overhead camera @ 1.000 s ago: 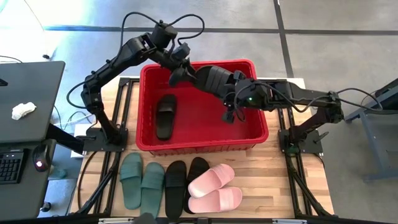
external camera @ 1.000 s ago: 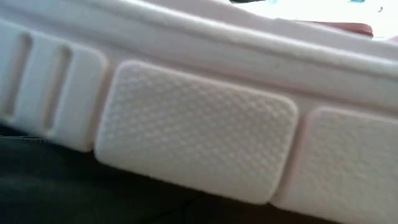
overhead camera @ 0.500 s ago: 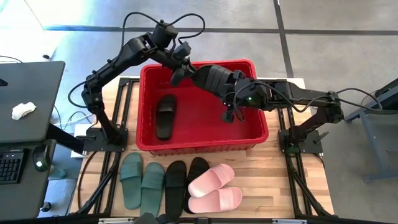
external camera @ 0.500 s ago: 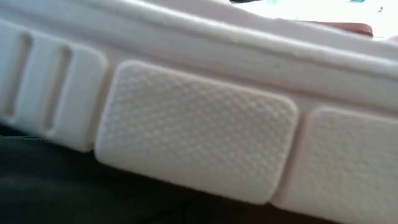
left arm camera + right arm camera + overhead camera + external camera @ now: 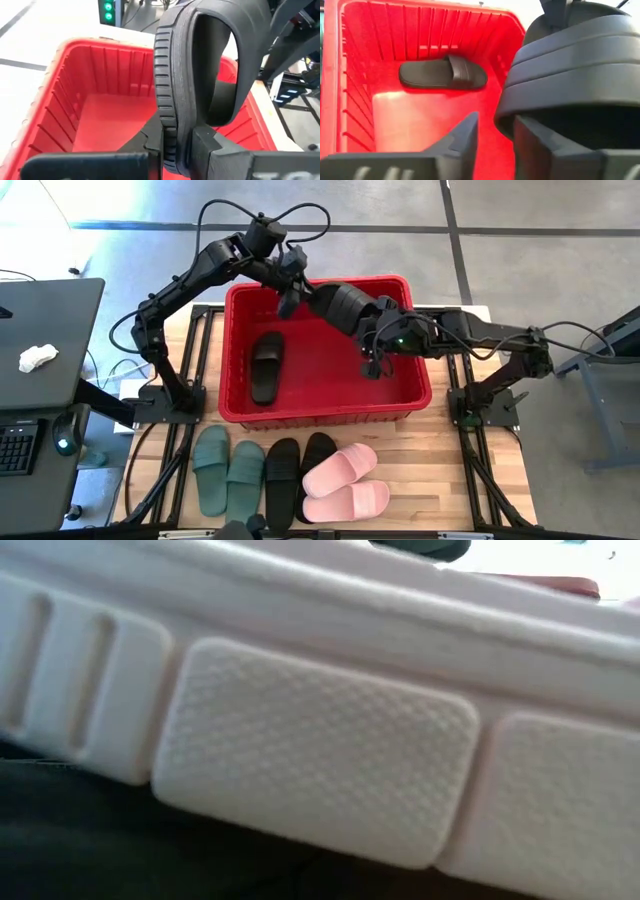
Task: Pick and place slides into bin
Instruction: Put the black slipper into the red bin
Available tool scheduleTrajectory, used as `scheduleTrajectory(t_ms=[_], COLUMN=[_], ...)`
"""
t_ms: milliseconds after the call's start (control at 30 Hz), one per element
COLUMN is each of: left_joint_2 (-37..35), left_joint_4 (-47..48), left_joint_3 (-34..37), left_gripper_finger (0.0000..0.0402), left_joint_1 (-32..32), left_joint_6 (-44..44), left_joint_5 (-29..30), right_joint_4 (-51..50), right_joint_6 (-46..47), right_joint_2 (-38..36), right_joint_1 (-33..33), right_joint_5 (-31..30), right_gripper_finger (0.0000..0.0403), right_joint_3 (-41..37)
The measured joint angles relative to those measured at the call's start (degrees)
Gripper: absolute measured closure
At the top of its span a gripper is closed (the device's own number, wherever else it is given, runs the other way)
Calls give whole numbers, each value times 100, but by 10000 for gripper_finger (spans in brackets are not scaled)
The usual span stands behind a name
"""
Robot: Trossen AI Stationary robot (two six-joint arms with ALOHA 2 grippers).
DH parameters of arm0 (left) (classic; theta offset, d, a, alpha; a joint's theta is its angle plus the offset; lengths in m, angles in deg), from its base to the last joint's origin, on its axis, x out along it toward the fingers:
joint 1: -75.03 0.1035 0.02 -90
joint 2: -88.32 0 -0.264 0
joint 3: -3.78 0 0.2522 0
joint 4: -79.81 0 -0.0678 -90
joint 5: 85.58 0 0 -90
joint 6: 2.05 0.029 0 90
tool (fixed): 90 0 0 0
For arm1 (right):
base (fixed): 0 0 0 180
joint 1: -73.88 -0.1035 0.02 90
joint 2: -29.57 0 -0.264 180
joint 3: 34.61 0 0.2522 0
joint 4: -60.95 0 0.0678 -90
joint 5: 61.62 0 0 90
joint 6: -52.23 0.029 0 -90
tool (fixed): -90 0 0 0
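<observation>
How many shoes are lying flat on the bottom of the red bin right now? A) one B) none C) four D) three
A: only one black slide lies on the floor of the red bin; another black slide hangs above it, pinched by the left gripper.

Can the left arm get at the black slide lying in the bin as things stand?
Probably not yet: the left pincer is shut on another black slide held above the bin, so it isn't free for the lying slide.
</observation>
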Motion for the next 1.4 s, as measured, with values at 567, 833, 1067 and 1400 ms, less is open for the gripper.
scheduleTrajectory(t_ms=[567,833,1067,1400], left_joint_2=[0,259,870,1551], left_joint_4=[2450,3579,3537,3535], left_joint_3=[-402,-444,-438,-433], left_gripper_finger=[366,366,366,367], left_joint_1=[9,7,7,7], left_joint_6=[1166,1719,2121,3453], left_joint_5=[1018,1919,1766,1618], right_joint_4=[-752,-1063,-1441,-2130], right_joint_6=[776,668,617,572], right_joint_2=[-872,-709,-454,-310], right_joint_1=[150,507,701,1130], right_joint_5=[1067,1992,2320,3374], right_gripper_finger=[203,203,203,204], right_joint_3=[7,9,9,7])
